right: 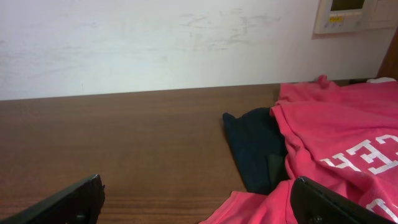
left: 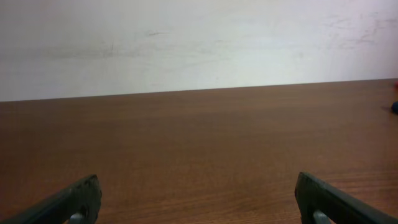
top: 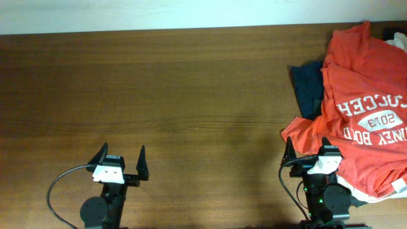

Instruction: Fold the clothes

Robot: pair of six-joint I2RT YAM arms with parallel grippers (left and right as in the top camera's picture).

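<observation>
The clothes, an orange-red T-shirt [top: 365,89] with white lettering, lie crumpled at the table's right end, on top of other garments. In the right wrist view the shirt [right: 336,130] fills the right side, and its near corner reaches in front of my right finger. My right gripper [top: 307,151] stands open at the shirt's near left edge, holding nothing [right: 199,208]. My left gripper [top: 121,156] is open at the front left, far from the shirt, with only bare wood between its fingers [left: 199,208].
A dark navy garment [top: 308,86] pokes out left of the shirt, seen also in the right wrist view [right: 255,146]. White fabric [top: 399,41] shows at the far right corner and beneath the shirt's front [top: 356,191]. The wooden table [top: 159,95] ends at a white wall behind.
</observation>
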